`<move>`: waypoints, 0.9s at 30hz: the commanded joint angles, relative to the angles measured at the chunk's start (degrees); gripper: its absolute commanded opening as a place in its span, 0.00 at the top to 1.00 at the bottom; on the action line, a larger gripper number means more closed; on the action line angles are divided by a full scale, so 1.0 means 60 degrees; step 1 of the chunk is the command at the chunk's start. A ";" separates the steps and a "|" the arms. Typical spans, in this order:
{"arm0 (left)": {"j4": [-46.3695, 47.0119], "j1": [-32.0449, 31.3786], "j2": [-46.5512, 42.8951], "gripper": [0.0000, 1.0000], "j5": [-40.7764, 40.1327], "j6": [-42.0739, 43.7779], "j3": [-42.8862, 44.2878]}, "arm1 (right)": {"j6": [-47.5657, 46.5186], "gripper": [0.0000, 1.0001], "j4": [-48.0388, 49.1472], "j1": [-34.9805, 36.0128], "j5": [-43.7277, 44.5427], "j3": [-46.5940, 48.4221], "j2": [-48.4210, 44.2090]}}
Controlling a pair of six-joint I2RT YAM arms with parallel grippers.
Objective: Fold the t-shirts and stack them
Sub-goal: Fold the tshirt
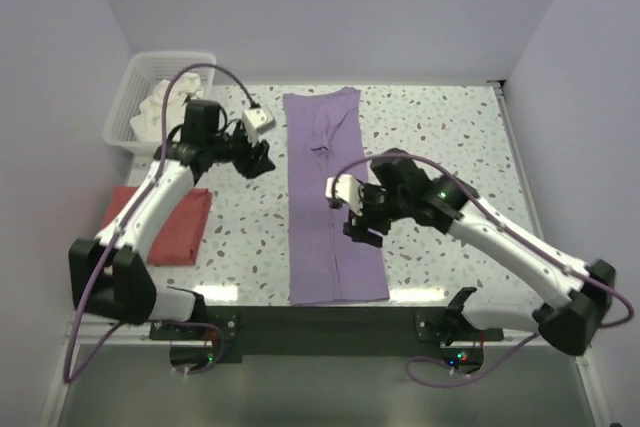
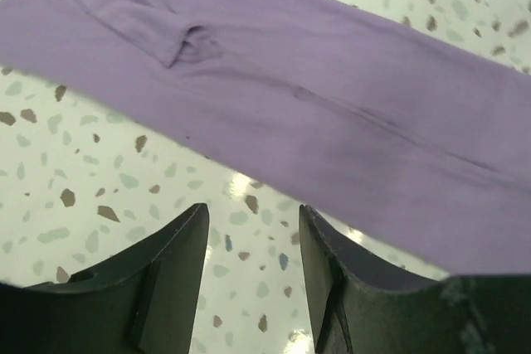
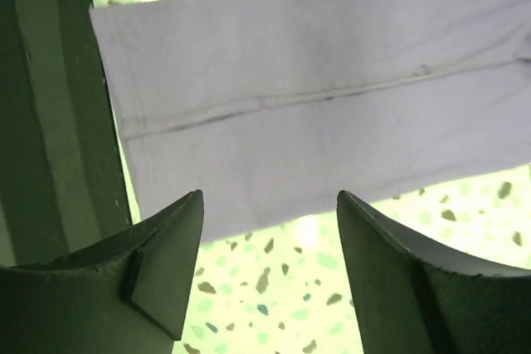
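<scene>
Lilac-purple cloth t-shirt (image 1: 325, 207) lies folded in a long narrow strip on the middle of the speckled white table (image 1: 440, 127).
The left gripper (image 1: 262, 161) and the right gripper (image 1: 358, 230) stand at its two long edges, both with fingers apart and empty. The folded coral-red cloth t-shirt (image 1: 185, 227) lies at the table's left edge, partly under the left arm.

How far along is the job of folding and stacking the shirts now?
Done: the red shirt lies as a compact folded rectangle near the table's left edge. In hand: the purple shirt is folded lengthwise into a long strip; the left gripper and right gripper are open near it, holding nothing. Left: fold the strip shorter and stack the shirts, which lie apart.
</scene>
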 commanded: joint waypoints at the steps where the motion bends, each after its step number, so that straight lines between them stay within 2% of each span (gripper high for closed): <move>1: -0.0748 -0.0192 -0.2299 0.47 0.1258 0.2787 -0.2215 | -0.1794 0.31 0.0059 0.0006 0.0491 -0.1561 -0.1449; 2: -0.1288 -0.0279 -0.2787 0.46 0.1566 0.3940 -0.2683 | -0.2087 0.30 -0.0057 0.0006 0.0404 -0.2188 -0.2092; 5: -0.1879 -0.1170 -0.4881 0.44 0.1540 0.5367 -0.4616 | -0.3302 0.30 -0.0672 0.0021 -0.0313 -0.3302 -0.2931; 7: -0.1444 -0.2195 -0.6187 0.42 0.1177 0.5387 -0.5950 | -0.3992 0.30 -0.0806 0.0050 -0.0752 -0.3803 -0.3517; 10: -0.0580 -0.3835 -0.6746 0.41 0.0634 0.4758 -0.6963 | -0.4666 0.29 -0.0674 0.0152 -0.0944 -0.4508 -0.3505; 11: -0.0300 -0.4709 -0.6689 0.41 0.0124 0.4380 -0.7096 | -0.4842 0.30 -0.0616 0.0240 -0.1003 -0.4756 -0.3388; 14: 0.0770 -0.5872 -0.6017 0.41 -0.0756 0.3675 -0.7346 | -0.5749 0.31 -0.0629 0.0299 -0.1149 -0.5093 -0.2875; 15: 0.0961 -0.6484 -0.5783 0.41 -0.0876 0.3600 -0.7375 | -0.6158 0.31 -0.0586 0.0285 -0.1208 -0.5167 -0.2802; 18: 0.1620 -0.7395 -0.4947 0.41 -0.1360 0.3497 -0.7506 | -0.6774 0.33 -0.0542 0.0357 -0.1296 -0.5460 -0.2757; 27: 0.2383 -0.8438 -0.3922 0.43 -0.2078 0.4083 -0.7815 | -0.6895 0.39 0.0423 0.1031 -0.1179 -0.6018 -0.2245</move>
